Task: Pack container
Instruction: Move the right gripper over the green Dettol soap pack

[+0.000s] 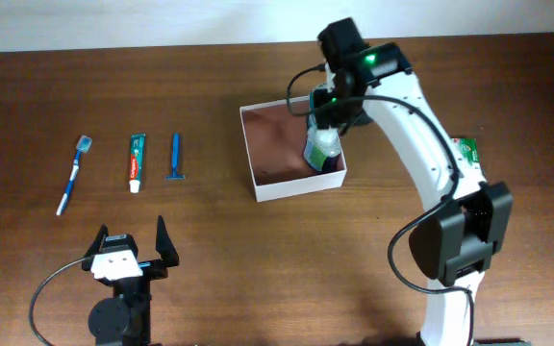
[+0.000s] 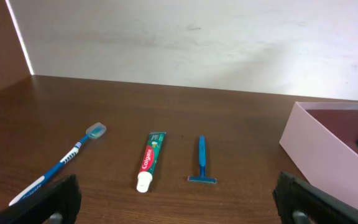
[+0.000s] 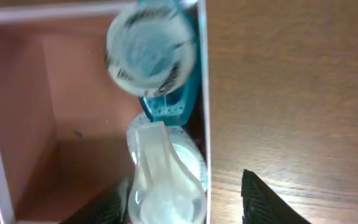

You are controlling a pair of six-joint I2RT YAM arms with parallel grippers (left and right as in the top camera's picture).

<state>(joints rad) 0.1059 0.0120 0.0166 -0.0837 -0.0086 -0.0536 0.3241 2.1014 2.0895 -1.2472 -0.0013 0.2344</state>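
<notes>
Square white-walled, pink-lined container [image 1: 296,186] sits mid-table, right of centre. Right gripper [image 3: 185,204] hangs open astride a pale translucent bottle [image 3: 165,186] inside: likely the placing step. Next: lift straight clear. Left gripper [image 2: 179,199] rests wide open.

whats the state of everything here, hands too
container, open-topped, two bottles inside along one wall
teal bottle, upright, capped
white bottle, upright beside the teal one
right hand, open above the white bottle
left hand, open, empty
toothbrush, flat on table, unpacked
toothpaste, flat on table, capped
razor, flat on table, unpacked
green-white packet, on table, half hidden by right arm
</notes>
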